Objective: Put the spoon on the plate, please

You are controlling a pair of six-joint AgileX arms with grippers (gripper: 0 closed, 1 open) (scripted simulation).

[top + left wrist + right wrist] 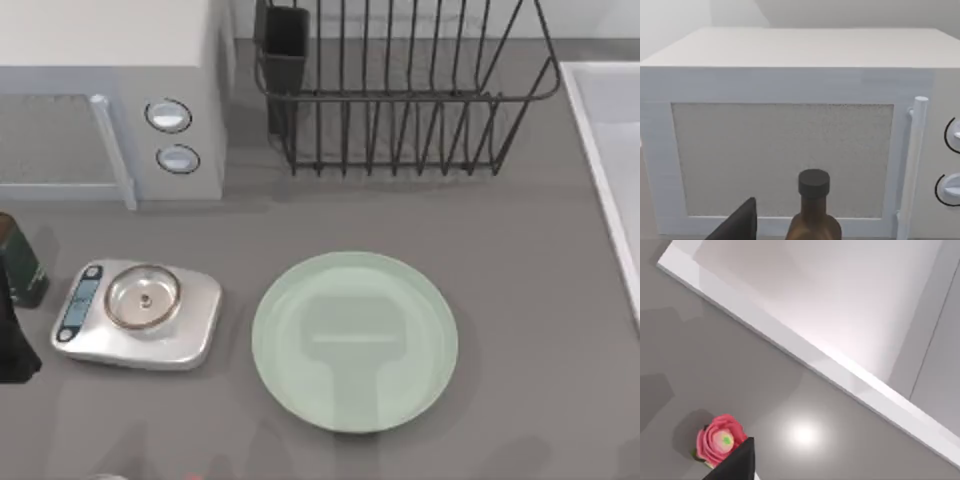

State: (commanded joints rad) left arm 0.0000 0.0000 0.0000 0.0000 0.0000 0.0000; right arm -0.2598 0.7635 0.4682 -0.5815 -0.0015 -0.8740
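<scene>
The plate (pixel 355 340), large, round and pale mint green, lies bare on the grey table in the middle of the top view. At that view's front edge on the left, a white sliver (pixel 110 477) and a red speck (pixel 190 477) just show; I cannot tell whether they belong to the spoon. My left gripper (pixel 740 226) shows as a dark tip in front of the microwave, beside a brown bottle (pixel 814 215). Near the sink's rim, my right gripper (pixel 735 462) shows as a dark tip hanging over a pink rose (pixel 719 439) on the table.
A white microwave (pixel 110 90) stands at the back left and a black wire dish rack (pixel 400 90) behind the plate. The sink (pixel 610 160) is on the right. A silver kitchen scale (pixel 138 313) sits left of the plate, with a dark green bottle (pixel 18 262) beyond it.
</scene>
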